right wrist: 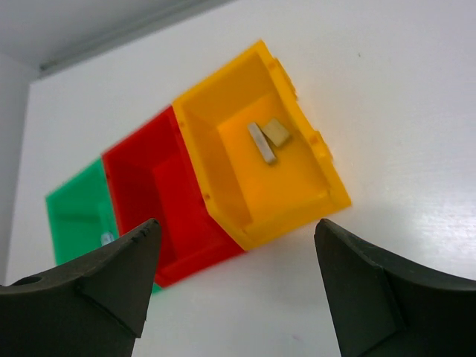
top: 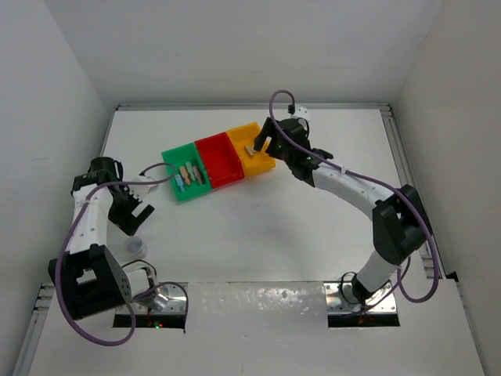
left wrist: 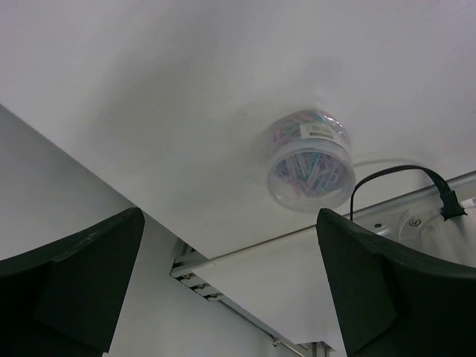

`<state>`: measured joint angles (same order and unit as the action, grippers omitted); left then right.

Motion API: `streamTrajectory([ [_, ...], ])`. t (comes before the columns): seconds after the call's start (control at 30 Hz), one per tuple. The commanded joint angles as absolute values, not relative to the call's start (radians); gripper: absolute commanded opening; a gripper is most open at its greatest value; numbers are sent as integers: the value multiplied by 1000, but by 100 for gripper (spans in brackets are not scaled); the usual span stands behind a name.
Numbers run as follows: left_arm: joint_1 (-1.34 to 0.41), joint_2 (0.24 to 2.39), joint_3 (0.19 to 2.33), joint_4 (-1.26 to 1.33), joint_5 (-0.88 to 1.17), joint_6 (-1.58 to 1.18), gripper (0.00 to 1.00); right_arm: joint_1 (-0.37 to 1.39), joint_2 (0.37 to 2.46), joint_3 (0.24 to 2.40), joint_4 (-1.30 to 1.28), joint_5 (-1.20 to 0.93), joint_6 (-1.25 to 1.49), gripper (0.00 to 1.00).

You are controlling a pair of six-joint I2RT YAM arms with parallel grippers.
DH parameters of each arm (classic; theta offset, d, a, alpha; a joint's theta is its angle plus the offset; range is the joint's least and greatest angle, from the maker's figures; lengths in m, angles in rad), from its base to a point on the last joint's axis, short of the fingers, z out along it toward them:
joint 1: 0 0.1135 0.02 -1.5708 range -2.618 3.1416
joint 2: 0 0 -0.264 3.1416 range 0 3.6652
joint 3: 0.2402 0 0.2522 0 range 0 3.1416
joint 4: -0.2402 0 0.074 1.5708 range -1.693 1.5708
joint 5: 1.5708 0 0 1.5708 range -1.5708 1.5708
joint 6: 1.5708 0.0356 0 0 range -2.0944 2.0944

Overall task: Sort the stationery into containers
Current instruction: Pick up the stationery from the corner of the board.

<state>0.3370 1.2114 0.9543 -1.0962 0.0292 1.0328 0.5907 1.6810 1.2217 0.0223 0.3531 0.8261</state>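
Starting at the near edge, the small clear round plastic tub of coloured paper clips (left wrist: pixel 309 160) sits on the white table (top: pixel 258 235) close to the left arm's base, well apart from the bins. The left gripper (left wrist: pixel 229 223) hangs just beyond it with its fingers spread wide and nothing in them. So the tub lies back toward the robot from that pincer, and in the wrist view it shows ahead, nearer the right-hand finger. The left arm is clearly the nearer one for it. Being round, the tub has no long axis across the table, so approach angle shouldn't matter. It looks to be standing upright, but I can't tell which end the lid is on.

Farther out is the row of three joined plastic bins. The green bin (top: pixel 174 160) holds short orange, tan and bluish sticks (top: pixel 188 174) lying side by side, lengthwise in the bin. The red bin (right wrist: pixel 167 201) shows nothing inside. The yellow-orange bin (right wrist: pixel 297 193) holds a pale grey stick (right wrist: pixel 262 141) just beside a small beige block (right wrist: pixel 277 132). The right gripper (right wrist: pixel 238 223) hovers over that bin, wide open and empty.
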Motion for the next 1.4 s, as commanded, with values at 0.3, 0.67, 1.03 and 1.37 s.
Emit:
streamTrajectory([
  [0.3, 221, 1203, 922, -966, -159, 855, 100, 519, 1556, 1154, -141, 143, 646, 82],
  [0.67, 112, 1121, 803, -994, -216, 840, 100, 489, 1591, 1245, -339, 227, 600, 82],
  [1.03, 129, 1190, 706, -950, -81, 913, 100, 519, 1565, 1298, -430, 418, 526, 83],
  [1.37, 204, 1310, 629, -834, -147, 888, 95, 519, 1467, 1157, -376, 482, 505, 83],
])
